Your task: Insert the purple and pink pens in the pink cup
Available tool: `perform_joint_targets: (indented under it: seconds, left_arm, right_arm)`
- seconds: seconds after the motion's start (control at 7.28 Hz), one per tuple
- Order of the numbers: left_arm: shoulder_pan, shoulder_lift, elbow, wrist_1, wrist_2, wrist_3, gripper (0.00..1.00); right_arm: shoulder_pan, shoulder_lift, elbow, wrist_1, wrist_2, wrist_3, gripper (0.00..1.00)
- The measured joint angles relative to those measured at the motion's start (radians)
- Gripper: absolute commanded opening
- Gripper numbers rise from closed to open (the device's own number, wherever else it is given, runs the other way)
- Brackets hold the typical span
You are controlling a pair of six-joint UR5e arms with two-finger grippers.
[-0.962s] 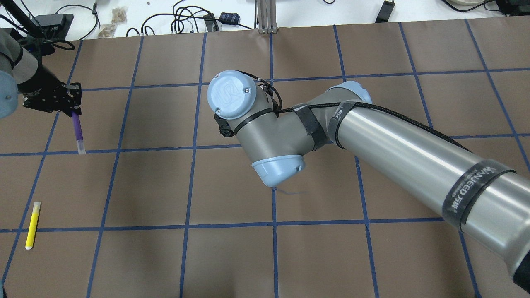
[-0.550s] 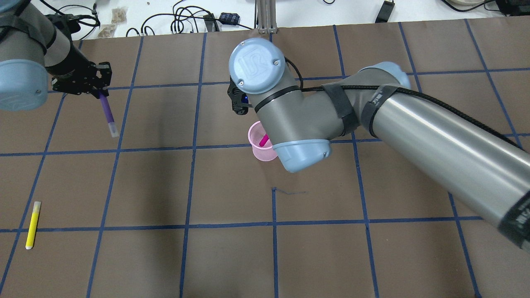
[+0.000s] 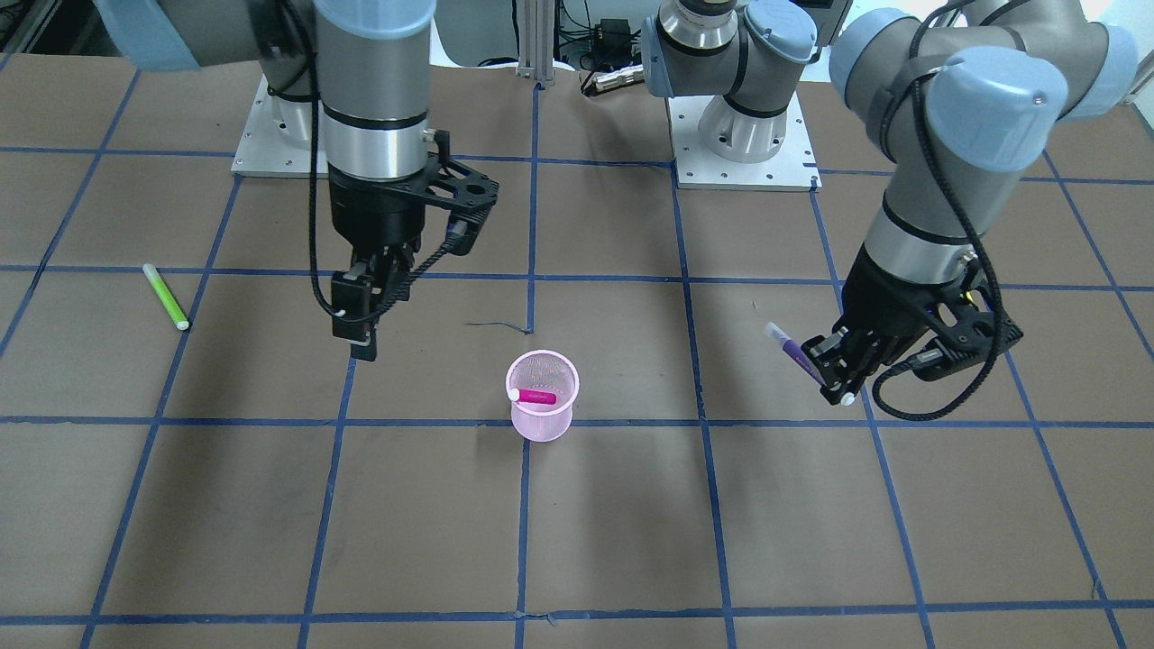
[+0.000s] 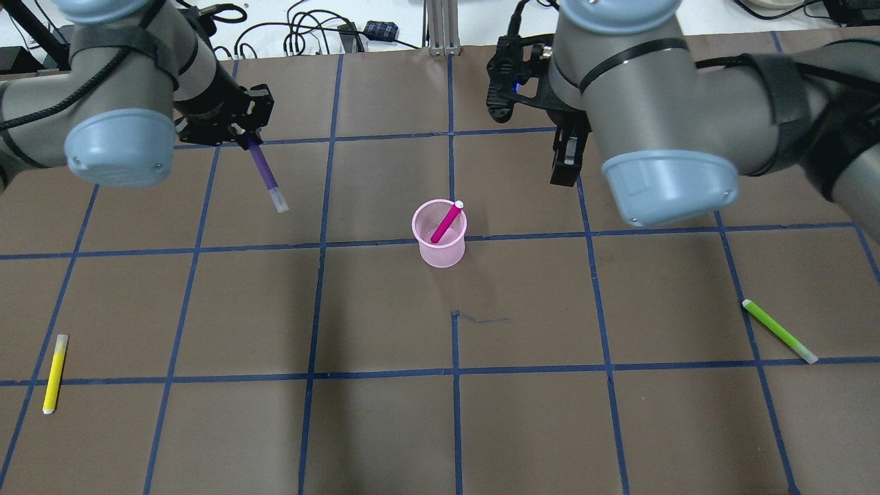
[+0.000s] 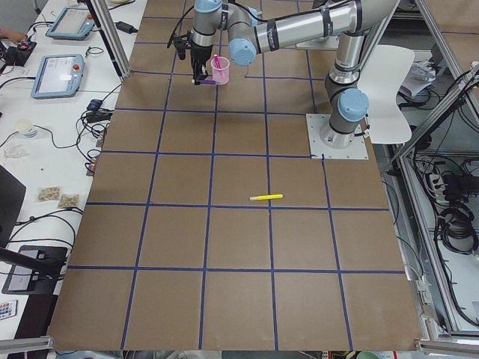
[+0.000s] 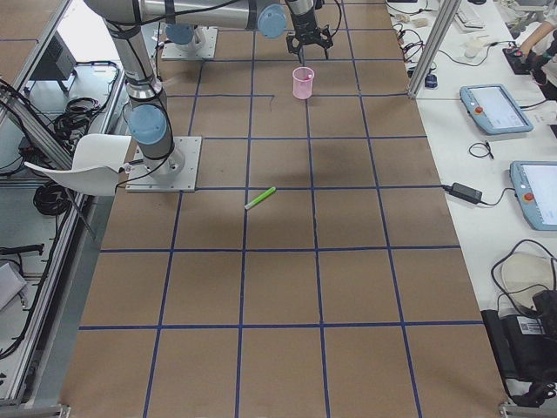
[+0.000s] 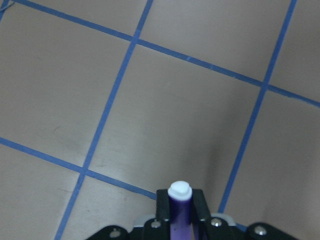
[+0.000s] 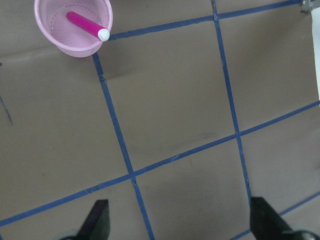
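Note:
The pink mesh cup (image 4: 443,256) stands upright near the table's middle, with the pink pen (image 4: 445,223) leaning inside it, white end up. My left gripper (image 4: 239,134) is shut on the purple pen (image 4: 265,173) and holds it tilted above the table, well to the left of the cup. In the left wrist view the purple pen (image 7: 179,207) sits between the fingers. My right gripper (image 4: 567,161) is open and empty, raised behind and to the right of the cup. The right wrist view shows the cup (image 8: 75,49) and the pink pen (image 8: 85,25) at top left.
A yellow pen (image 4: 54,373) lies at the near left of the table. A green pen (image 4: 779,331) lies at the near right. Cables and small boxes lie past the far edge of the brown, blue-taped table.
My right arm has pulled away from the cup to the back right, leaving the pink pen in it. My left gripper has carried the purple pen rightward toward the cup.

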Motion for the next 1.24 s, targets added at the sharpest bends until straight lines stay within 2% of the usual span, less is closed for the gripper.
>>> perform_joint_targets:
  seconds: [0.27, 0.55, 0.96, 1.24]
  left_arm:
    - [-0.101, -0.017, -0.009, 0.070, 0.005, -0.133, 0.00]
    - [-0.186, -0.042, -0.012, 0.113, 0.057, -0.219, 0.00]
    - [-0.287, -0.119, -0.013, 0.257, 0.126, -0.306, 0.00]
    - [-0.320, -0.160, -0.012, 0.344, 0.142, -0.324, 0.00]
  right_arm:
    - [-0.052, -0.055, -0.010, 0.108, 0.055, 0.137, 1.00]
    - [-0.063, -0.065, -0.035, 0.182, 0.056, 0.295, 1.00]
    - [-0.065, -0.066, -0.141, 0.418, 0.063, 0.726, 1.00]
    - [-0.065, -0.070, -0.167, 0.444, 0.065, 0.867, 1.00]
